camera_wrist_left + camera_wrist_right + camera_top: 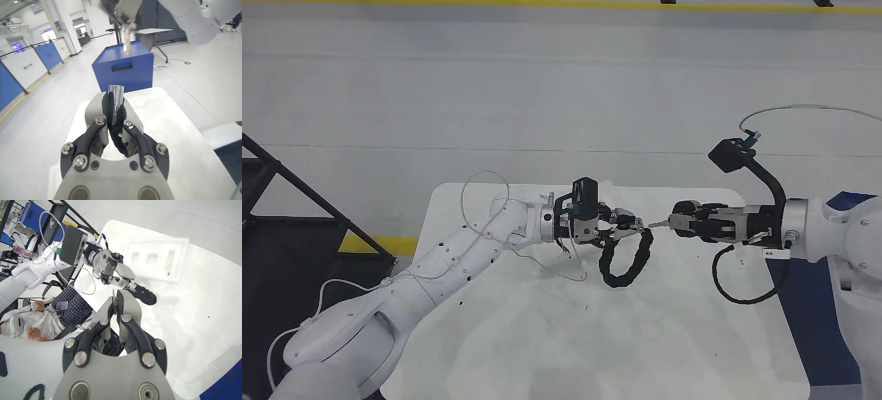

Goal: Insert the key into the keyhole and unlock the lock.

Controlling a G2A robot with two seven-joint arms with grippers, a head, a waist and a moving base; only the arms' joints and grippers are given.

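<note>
My left gripper (113, 99) is shut on the lock, a chrome cylinder (116, 95) with a black cable (115, 128) running back between the fingers. From above, the left gripper (620, 222) is over the table's far part, and the cable loop (627, 260) hangs beneath it. My right gripper (115, 299) is shut on the flat metal key (113, 298). In the top view the right gripper (679, 221) faces the left one, with the key (659, 224) pointing at the lock. The key's blade (127, 44) stays a short gap from the cylinder's end.
The white table (542, 340) lies under both arms. A white foam tray (157, 262) with rectangular recesses rests on it beyond the left gripper. A blue cabinet (122, 70) stands past the table's edge on the right arm's side.
</note>
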